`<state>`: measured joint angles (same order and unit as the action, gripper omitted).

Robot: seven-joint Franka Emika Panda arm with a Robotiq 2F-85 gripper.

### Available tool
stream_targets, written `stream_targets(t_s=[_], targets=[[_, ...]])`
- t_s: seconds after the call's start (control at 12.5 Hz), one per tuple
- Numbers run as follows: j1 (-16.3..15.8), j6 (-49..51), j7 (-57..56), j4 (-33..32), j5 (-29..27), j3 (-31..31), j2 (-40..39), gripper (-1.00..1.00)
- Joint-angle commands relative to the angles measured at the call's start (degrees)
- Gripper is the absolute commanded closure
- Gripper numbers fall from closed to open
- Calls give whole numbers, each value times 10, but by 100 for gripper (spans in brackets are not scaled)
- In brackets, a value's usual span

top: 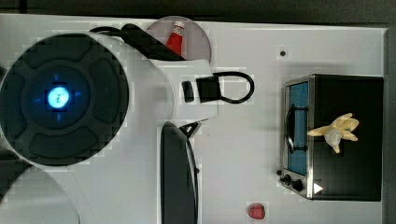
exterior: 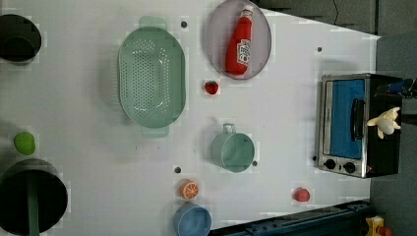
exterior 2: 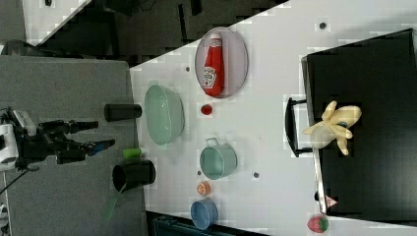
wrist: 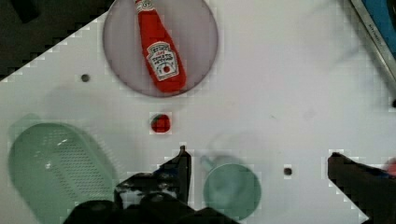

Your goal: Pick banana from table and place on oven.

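Small pale yellow partly peeled toy banana [exterior 2: 334, 128]: lying atop boxy black-topped toaster oven [exterior 2: 373, 73], near its front edge. Likely light, smooth plastic, stiff; best pinched across the cream body, clear of the splayed peel strips. Gripper [wrist: 257, 161]: released, jaws wide, empty.

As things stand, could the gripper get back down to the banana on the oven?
Probably yes: the banana lies uncovered on the oven top, and the gripper is open.
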<state>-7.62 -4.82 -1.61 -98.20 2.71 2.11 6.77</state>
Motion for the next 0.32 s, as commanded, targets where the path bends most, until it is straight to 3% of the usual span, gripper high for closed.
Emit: stream_targets(t_s=[0.08, 0.32], targets=[[36, 24, 44, -12, -2, -49, -8, -100], [36, 24, 44, -12, -2, -49, -12, -100]])
